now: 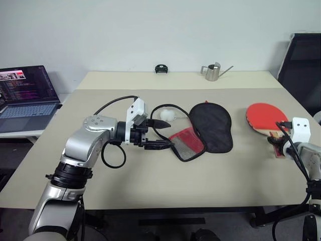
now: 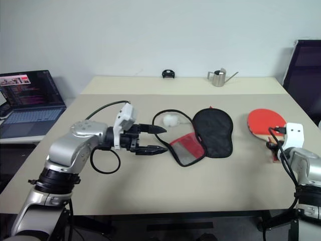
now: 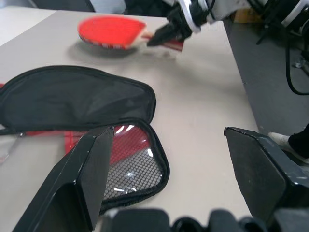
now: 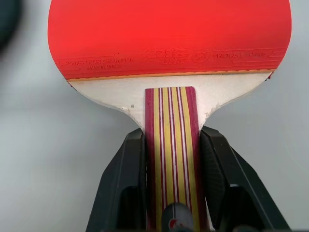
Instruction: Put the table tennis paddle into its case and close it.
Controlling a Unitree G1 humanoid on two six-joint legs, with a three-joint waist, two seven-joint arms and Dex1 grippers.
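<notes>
The table tennis paddle (image 1: 265,116), red face up, is at the table's right side. My right gripper (image 4: 171,137) is shut on its striped wooden handle (image 4: 170,159), one finger on each side. I cannot tell whether the paddle's face rests on the table. The case (image 1: 210,125) lies open mid-table, its black half spread flat and its red mesh flap (image 1: 188,143) folded out toward the left. My left gripper (image 1: 168,134) is open and points right, just left of the flap, with nothing between its fingers.
A white ball-like thing (image 1: 167,115) lies behind the left gripper, inside the case's black-rimmed flap. At the far table edge stand a metal watering can (image 1: 213,72) and a small black object (image 1: 160,69). A laptop (image 1: 27,93) sits on a side desk at left, and a dark chair (image 1: 303,65) is at right.
</notes>
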